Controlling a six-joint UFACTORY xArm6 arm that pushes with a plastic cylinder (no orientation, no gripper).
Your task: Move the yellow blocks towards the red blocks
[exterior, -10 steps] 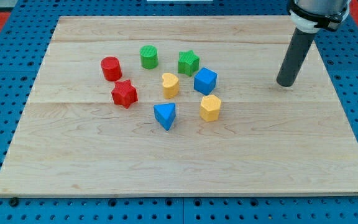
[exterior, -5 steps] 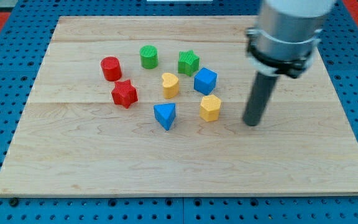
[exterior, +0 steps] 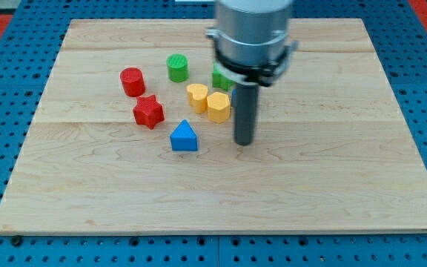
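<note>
My tip [exterior: 243,142] rests on the board just right of and below the yellow hexagon block [exterior: 218,106]. That block touches the yellow heart block [exterior: 196,97] on its left. The red star block [exterior: 148,112] lies left of the yellow pair, and the red cylinder [exterior: 132,81] sits above it. The blue triangle block [exterior: 184,137] lies below the yellow heart, left of my tip.
A green cylinder [exterior: 177,67] stands near the view's top. A green star block [exterior: 220,77] is partly hidden behind the mount above my rod. The blue cube is hidden behind the rod. The wooden board [exterior: 347,185] lies on a blue pegboard.
My tip swept left and downward from the board's right side. The yellow hexagon slid up-left against the yellow heart, which shifted slightly left. The blue triangle moved left and turned.
</note>
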